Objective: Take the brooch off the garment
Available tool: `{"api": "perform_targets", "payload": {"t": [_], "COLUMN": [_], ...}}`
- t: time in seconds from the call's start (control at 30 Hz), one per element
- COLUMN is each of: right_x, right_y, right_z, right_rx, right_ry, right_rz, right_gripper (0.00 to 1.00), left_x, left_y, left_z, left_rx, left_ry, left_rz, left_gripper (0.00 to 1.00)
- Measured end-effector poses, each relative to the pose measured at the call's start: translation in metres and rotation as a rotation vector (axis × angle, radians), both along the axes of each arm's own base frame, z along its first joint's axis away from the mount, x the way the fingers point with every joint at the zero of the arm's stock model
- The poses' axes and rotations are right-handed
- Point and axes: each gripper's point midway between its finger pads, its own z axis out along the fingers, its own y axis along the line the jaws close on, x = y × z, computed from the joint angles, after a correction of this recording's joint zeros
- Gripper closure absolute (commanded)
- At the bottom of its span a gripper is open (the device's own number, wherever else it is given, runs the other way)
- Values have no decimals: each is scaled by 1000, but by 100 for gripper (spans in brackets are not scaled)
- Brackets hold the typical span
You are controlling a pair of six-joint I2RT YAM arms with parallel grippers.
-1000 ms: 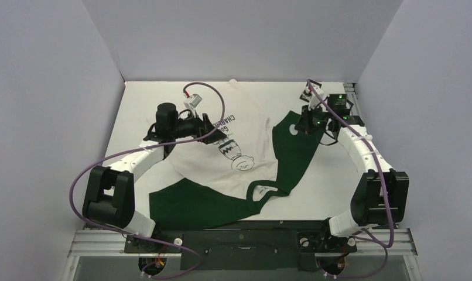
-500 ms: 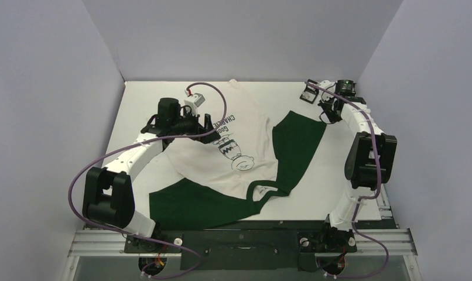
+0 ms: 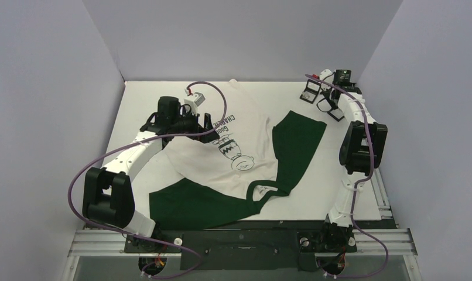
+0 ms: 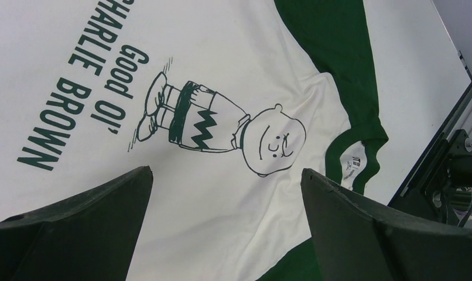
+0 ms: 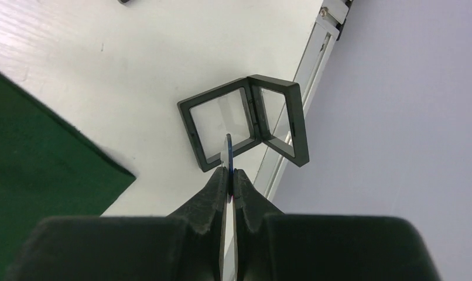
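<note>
Most of the job looks done, I'd say: the right gripper (image 5: 229, 175) is pinched tight on the brooch (image 5: 228, 149), clear of the shirt (image 4: 233, 58) and over an open case (image 5: 253, 111), while the left gripper (image 4: 226, 172) hangs wide above the print, so only setting it down seems left.

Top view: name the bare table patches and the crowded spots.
Free: the strip between the shirt's green sleeve and the right arm; the far edge between shirt and case; the far-left corner behind the left arm. Crowded: around the case, far right.
</note>
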Motion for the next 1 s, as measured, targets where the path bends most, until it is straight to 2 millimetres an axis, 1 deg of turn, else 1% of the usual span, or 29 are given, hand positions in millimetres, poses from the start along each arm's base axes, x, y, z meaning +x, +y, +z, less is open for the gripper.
{"api": "perform_targets", "payload": {"t": [0.1,0.23,0.33,0.57,0.7,0.83,0.97,1.0], "right_x": [6,6,7,19,26,29,33,35], "right_y": [-7,-20,-28,-40,-42,-43,-44,-45], "right_z": [-6,-24,-34,-39,-43,-45,-44,-44], "right_rx": [-12,-25,-36,-66,-74,-77,-80,-82], "right_ry": [4,36,52,36,30,26,15,10], "right_rz": [-14,-33,-43,-59,-58,-60,-61,-61], "right_gripper": [100,100,100,100,100,100,100,99], "left_x": [1,3,4,4,3,4,5,5], "left_y": [-1,-2,-3,-3,-3,-4,-4,-4], "left_z": [4,11,13,9,8,7,5,5], "left_rx": [-4,-9,-11,-9,-7,-7,-7,-7], "left_ry": [-5,-9,-11,4,10,16,21,22], "left_rz": [-2,-7,-9,-12,-12,-13,-13,-14], "left_gripper": [4,4,4,4,4,4,4,4]}}
